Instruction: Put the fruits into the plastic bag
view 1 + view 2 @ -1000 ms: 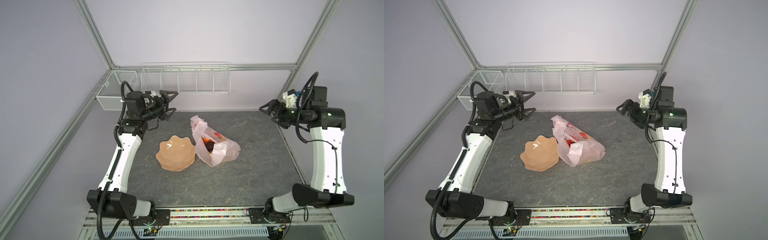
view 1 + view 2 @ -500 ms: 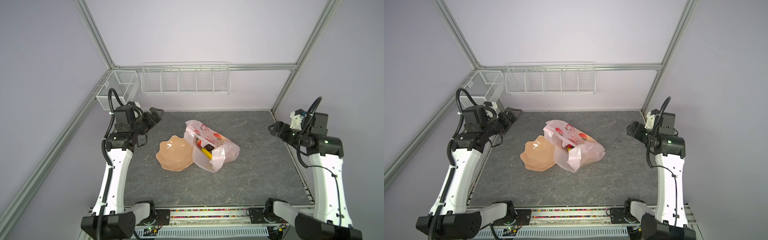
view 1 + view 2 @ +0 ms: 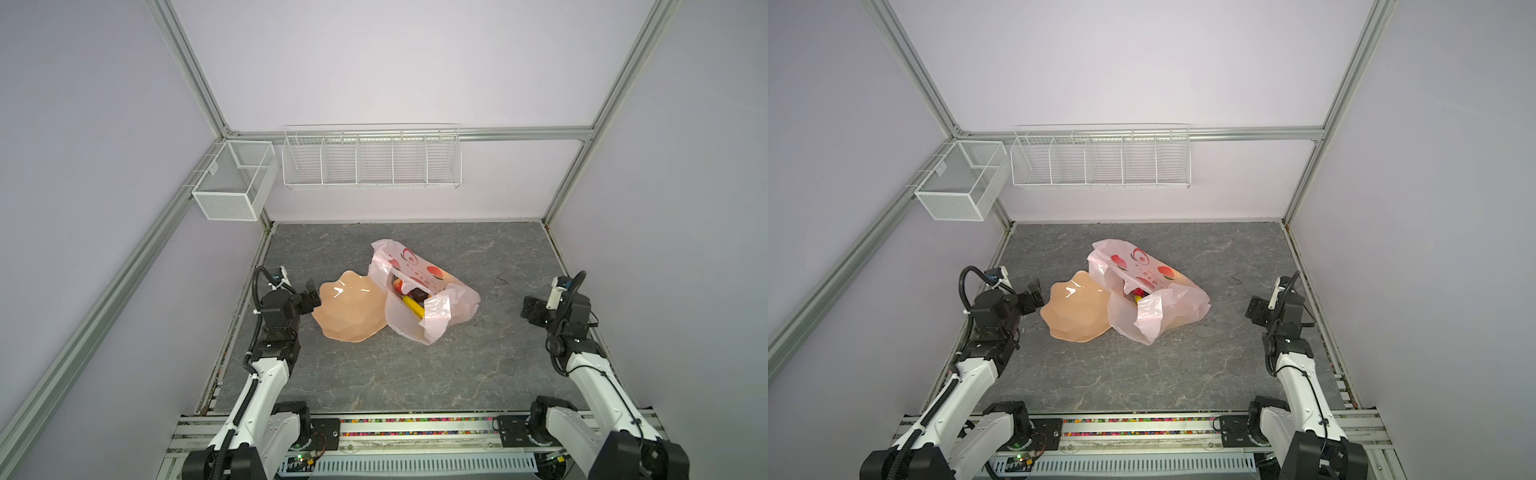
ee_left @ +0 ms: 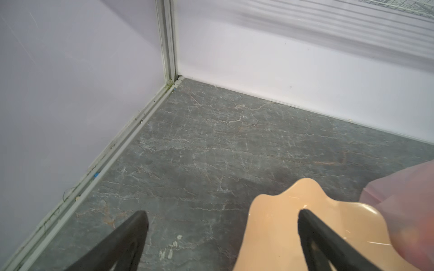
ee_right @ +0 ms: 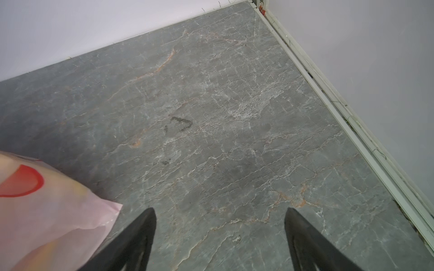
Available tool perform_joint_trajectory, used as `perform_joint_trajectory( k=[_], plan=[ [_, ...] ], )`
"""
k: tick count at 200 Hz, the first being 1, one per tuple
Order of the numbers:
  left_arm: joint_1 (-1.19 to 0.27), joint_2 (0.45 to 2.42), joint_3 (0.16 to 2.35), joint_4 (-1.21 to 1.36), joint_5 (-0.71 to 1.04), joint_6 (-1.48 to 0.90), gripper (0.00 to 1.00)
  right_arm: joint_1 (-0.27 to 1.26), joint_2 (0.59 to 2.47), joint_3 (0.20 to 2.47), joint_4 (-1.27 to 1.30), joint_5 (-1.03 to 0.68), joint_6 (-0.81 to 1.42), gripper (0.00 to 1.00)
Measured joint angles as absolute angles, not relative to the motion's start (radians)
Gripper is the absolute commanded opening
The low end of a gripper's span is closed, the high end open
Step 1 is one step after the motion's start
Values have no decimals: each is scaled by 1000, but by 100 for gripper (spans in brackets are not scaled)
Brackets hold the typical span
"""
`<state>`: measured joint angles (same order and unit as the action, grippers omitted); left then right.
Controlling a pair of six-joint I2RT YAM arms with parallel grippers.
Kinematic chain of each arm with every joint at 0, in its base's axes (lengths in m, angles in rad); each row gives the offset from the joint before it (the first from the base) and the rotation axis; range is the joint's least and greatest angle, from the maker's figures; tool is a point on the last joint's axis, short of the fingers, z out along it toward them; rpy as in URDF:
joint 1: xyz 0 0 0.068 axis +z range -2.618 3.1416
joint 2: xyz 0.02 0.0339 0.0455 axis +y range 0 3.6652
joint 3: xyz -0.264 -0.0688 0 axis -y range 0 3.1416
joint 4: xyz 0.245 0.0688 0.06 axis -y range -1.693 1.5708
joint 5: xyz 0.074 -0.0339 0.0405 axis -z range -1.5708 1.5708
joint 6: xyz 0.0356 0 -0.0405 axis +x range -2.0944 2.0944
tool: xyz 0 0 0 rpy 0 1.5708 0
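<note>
Pink translucent film slumps near the middle of the grey marbled worktop, where the plastic bag lies on its side with its mouth gaping toward the front edge. That opening leaves the fruits on show inside: a yellow banana, a red strawberry and 1 dark purple piece. Others may lie deeper, hidden by the film.

A peach-coloured scalloped dish touches the bag on the side toward the left edge and looks empty. No loose fruit shows anywhere on the worktop, so the loading appears finished, or close to it.

The 2 arms sit low at opposite edges. The left gripper hangs by the left edge just beside the dish's rim, jaws spread wide with nothing between them. The right gripper hangs near the right edge, apart from the bag, likewise wide and empty. Keeping clear probably spares the thin film a snag. With the mouth lying open, a nudge could roll fruit out.
</note>
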<state>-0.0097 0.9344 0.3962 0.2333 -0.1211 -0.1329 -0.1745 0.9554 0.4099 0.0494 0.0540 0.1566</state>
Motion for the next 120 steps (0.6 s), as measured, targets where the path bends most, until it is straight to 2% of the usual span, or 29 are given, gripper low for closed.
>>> perform_joint_trajectory(
  k=[61, 91, 120],
  plan=[
    [-6, 1160, 213, 709, -100, -71, 99, -65, 1098, 278, 557, 72, 92, 88],
    [-6, 1274, 223, 826, -62, -54, 99, 16, 1243, 244, 767, 116, 34, 88],
    [-6, 1367, 234, 901, -28, -36, 99, 25, 1411, 220, 958, 165, 8, 88]
  ],
)
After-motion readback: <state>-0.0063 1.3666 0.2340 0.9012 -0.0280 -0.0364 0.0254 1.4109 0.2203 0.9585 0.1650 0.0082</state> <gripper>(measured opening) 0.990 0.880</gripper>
